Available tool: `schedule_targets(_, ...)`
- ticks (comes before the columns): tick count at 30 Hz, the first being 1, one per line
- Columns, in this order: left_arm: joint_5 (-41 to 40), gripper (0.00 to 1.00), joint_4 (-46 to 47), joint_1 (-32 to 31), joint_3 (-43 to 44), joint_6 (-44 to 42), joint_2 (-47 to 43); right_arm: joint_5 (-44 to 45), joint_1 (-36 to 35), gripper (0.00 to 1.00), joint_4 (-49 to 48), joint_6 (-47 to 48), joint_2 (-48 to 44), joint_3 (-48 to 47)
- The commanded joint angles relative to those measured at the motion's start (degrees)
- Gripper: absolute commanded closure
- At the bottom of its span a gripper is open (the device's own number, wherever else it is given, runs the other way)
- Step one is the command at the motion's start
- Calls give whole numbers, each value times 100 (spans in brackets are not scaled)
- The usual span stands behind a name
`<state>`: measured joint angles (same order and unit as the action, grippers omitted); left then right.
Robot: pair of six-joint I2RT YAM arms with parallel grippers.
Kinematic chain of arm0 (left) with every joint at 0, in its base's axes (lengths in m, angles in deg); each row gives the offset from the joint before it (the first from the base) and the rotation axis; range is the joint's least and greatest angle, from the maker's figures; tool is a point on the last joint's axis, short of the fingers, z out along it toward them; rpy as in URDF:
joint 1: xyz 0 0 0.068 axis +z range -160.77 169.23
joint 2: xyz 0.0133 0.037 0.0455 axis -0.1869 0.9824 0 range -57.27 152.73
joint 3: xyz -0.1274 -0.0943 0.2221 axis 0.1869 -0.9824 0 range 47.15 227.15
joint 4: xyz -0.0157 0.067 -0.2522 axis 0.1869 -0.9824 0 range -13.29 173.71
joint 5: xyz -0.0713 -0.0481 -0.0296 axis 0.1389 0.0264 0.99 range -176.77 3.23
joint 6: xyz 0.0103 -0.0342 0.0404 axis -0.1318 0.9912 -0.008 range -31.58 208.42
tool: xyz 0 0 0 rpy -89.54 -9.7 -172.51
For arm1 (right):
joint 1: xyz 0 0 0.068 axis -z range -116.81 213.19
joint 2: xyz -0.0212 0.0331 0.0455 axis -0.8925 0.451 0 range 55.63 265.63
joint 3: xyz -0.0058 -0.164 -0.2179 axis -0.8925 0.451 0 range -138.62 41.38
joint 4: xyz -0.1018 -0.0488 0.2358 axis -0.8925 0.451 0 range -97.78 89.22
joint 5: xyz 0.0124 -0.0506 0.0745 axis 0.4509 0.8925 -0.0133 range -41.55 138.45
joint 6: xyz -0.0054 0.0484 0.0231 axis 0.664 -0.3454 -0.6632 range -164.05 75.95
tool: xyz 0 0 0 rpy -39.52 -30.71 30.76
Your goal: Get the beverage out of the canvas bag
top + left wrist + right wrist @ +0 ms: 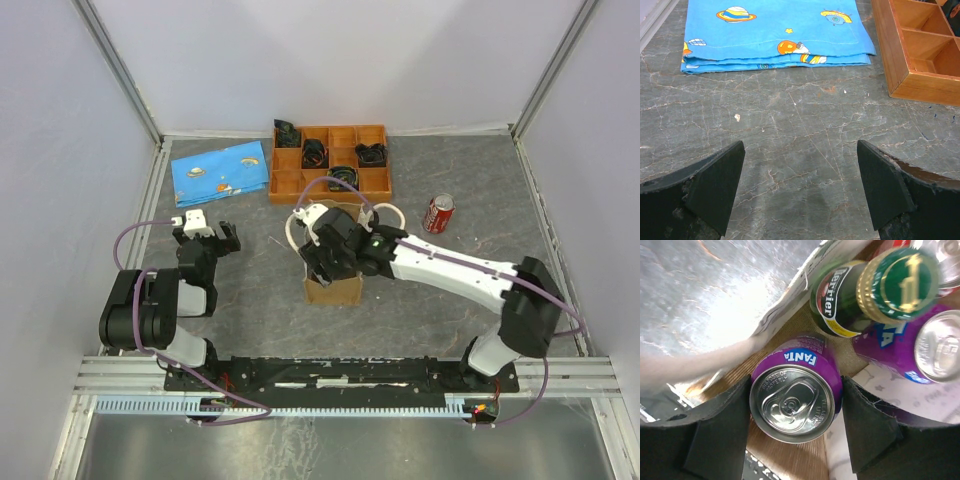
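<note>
My right tool (796,415) is down inside the canvas bag (335,292), narrowed onto a purple Fanta can (792,400) with a finger pressed against each side. A green Perrier bottle (850,295) and a second purple can (920,345) also stand in the bag. My left tool (800,152) hangs wide and empty over the table (805,115), left of the bag.

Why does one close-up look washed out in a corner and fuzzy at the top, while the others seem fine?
Right wrist view: the grey marbled tabletop glares near white at upper left; the green glass bottle's cap is blurred, while the purple Fanta can below is sharp. Left wrist view: even light, crisp grey marbled tabletop. Top external view: soft, even light.
</note>
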<state>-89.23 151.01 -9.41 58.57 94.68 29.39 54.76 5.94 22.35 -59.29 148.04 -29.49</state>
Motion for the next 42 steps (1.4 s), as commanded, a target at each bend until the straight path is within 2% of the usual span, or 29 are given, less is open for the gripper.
schedule_targets(1,-18,1,163,-31,126,-354,27,88,-133,100,56,413,-974,-855)
schedule_targets(8,-18,1,165,-31,123,-354,32,868,-133,100,-140,811,-1685,-1234)
schedule_targets(13,-18,1,166,-34,123,-358,35,2156,-50,100,-319,1307,-1955,-1375)
schedule_targets(16,-20,1,163,-31,119,-356,29,2383,397,100,-356,1379,-2022,-1482)
schedule_targets(24,8,1,131,-49,140,-371,41,2739,2202,100,-689,1364,-1996,-1547)
schedule_targets(28,9,1,130,-40,150,-371,30,2198,3119,100,-664,961,-1664,-1579)
schedule_targets(33,9,1,130,-40,148,-373,30,1188,3757,100,-515,394,-1172,-1525)
schedule_targets(42,6,1,126,-40,144,-371,33,278,3931,100,-332,223,-353,-1511)
